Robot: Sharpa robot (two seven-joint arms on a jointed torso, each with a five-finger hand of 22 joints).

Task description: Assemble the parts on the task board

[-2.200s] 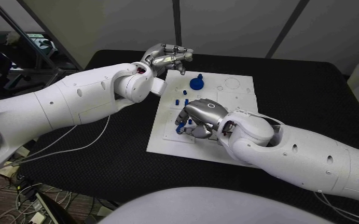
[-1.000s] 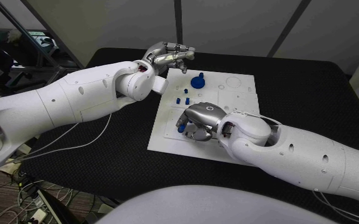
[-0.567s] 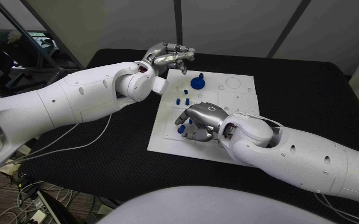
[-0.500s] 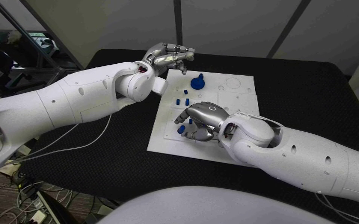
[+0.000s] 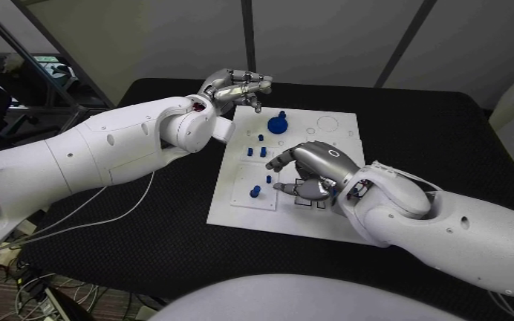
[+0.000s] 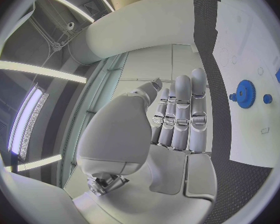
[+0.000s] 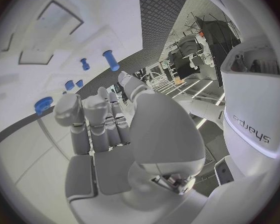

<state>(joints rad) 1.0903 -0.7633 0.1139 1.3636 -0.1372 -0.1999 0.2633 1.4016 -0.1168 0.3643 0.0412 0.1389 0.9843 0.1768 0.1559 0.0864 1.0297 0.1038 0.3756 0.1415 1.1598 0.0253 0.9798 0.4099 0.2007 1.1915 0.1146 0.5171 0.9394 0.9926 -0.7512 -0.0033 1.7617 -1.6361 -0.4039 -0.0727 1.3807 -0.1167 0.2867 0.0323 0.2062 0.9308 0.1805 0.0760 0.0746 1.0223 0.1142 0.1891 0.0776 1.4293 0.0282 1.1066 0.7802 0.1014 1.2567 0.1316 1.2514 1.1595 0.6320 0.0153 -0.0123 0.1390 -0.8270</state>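
1. The right hand [image 5: 314,174] hangs over the middle of the white board [image 5: 241,206], fingers curled in and holding nothing.
2. At its 8 o'clock, two blue pegs stand on the board.
3. The left hand [image 5: 234,85] sits past the board's far corner, fingers bent, holding nothing.
4. A blue gear [image 5: 278,122] stands near it, with more blue pegs [image 5: 256,145] on the board, on the black desk [image 5: 160,217].

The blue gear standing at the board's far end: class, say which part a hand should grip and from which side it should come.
Grip the blue gear by its toothed rim, probably coming from above. It sits on the task board with a knob rising from its middle, so the rim is open all round, and the nearest small blue pegs stand clear of it.
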